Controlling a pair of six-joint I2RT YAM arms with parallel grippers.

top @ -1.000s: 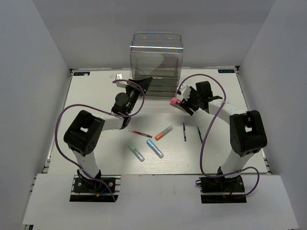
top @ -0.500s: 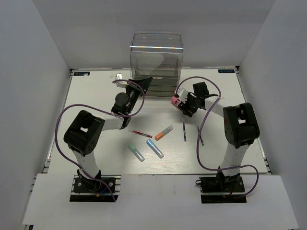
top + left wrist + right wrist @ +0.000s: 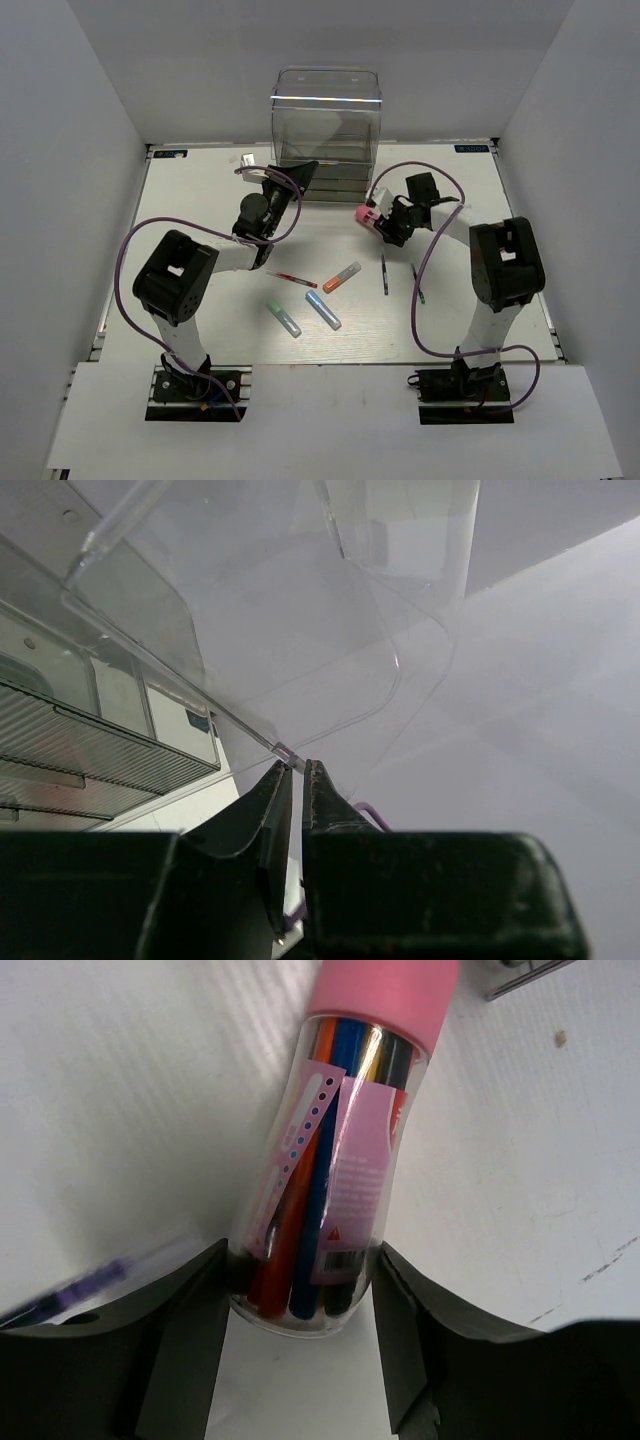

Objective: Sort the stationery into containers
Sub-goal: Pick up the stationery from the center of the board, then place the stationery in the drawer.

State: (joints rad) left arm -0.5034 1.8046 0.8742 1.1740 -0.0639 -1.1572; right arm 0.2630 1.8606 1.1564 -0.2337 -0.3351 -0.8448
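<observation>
The clear plastic cabinet point(image 3: 325, 125) stands at the back centre, its shallow drawers point(image 3: 335, 185) stacked at the bottom. My left gripper point(image 3: 303, 170) is high up near the middle of the cabinet's front, above the drawers. In the left wrist view it point(image 3: 297, 766) is shut on the edge of the cabinet's raised clear lid. My right gripper point(image 3: 375, 216) is shut on the fat pink marker point(image 3: 364, 212), a clear pink-capped tube point(image 3: 340, 1140) holding coloured pens, just right of the drawers. On the table lie the red pen point(image 3: 292, 279), orange marker point(image 3: 342, 277), light-blue marker point(image 3: 322, 310), green marker point(image 3: 283, 318) and two dark pens point(image 3: 384, 274) point(image 3: 416, 282).
White walls close in the table on the left, right and back. Purple cables loop over both arms point(image 3: 128, 262) point(image 3: 428, 290). The arm bases sit on a white strip point(image 3: 320, 400) at the near edge.
My right arm's forearm and elbow have shifted slightly, while the pink marker stays at about the same spot in the gripper. The left arm has not moved.
</observation>
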